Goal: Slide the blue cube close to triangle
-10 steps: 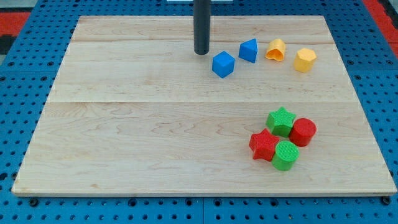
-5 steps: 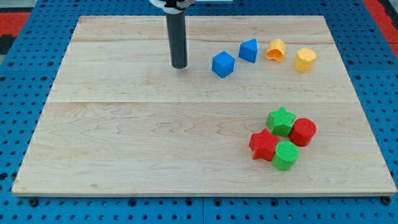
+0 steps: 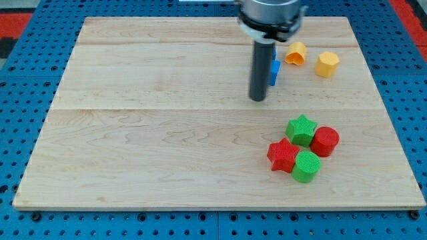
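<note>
My dark rod stands upright right of the board's centre, with my tip on the wood. Only a narrow blue sliver shows at the rod's right edge. The rod hides the rest, so I cannot tell whether this sliver is the blue cube or the blue triangle. No blue block shows to the left of the rod. My tip lies just below and slightly left of the blue sliver.
Two yellow blocks lie right of the rod near the board's top. A green star, a red cylinder, a red star and a green cylinder cluster at the lower right.
My rod has swung from left of the blue cube to the right and downward, and now covers both blue blocks. The cube no longer shows at its earlier spot.
</note>
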Robot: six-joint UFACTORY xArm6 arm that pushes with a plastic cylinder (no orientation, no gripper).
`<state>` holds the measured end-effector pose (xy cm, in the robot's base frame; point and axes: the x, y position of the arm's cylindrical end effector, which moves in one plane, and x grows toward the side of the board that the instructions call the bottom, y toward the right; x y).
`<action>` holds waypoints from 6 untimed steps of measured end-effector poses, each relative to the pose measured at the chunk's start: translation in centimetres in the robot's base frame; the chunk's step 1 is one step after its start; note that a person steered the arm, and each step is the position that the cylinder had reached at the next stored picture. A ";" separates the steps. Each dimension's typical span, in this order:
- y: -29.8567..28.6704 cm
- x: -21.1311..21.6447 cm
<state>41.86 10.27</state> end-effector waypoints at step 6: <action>4.4 -5.9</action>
